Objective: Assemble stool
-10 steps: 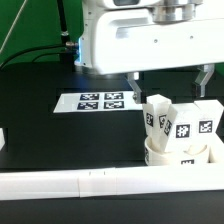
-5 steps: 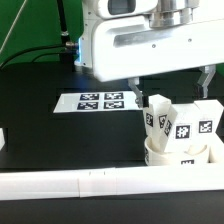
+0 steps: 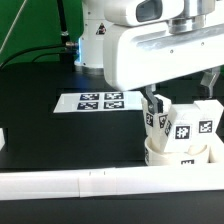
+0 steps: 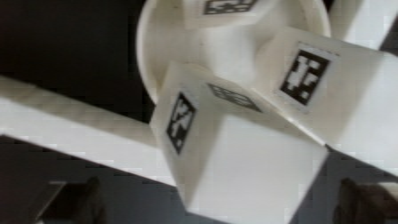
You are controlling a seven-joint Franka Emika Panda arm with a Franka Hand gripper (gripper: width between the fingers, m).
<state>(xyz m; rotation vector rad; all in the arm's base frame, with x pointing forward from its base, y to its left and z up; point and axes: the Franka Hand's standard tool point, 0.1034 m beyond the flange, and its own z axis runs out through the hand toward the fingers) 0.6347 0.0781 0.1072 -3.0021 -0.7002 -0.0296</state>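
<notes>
The stool's round white seat disc (image 3: 180, 154) lies at the exterior view's right, against the front rail. Three blocky white legs with black-and-white tags stand upright on it: one on the left (image 3: 157, 119), one in the middle (image 3: 184, 127), one on the right (image 3: 208, 118). My gripper (image 3: 181, 92) hangs just above them, open, its dark fingers (image 3: 151, 102) reaching down beside the left leg. In the wrist view a tagged leg (image 4: 231, 140) fills the space ahead of my gripper (image 4: 217, 200), between the fingers (image 4: 71, 197) without touching them. The seat disc (image 4: 178, 35) lies behind it.
A long white rail (image 3: 70, 184) runs along the front of the black table. The marker board (image 3: 99, 101) lies flat behind it, left of the stool. A small white piece (image 3: 2, 138) shows at the left edge. Black cables hang at the back left.
The arm has swung toward the exterior view's right and come lower over the legs. The jaws have stayed open. The stool parts have not moved.
</notes>
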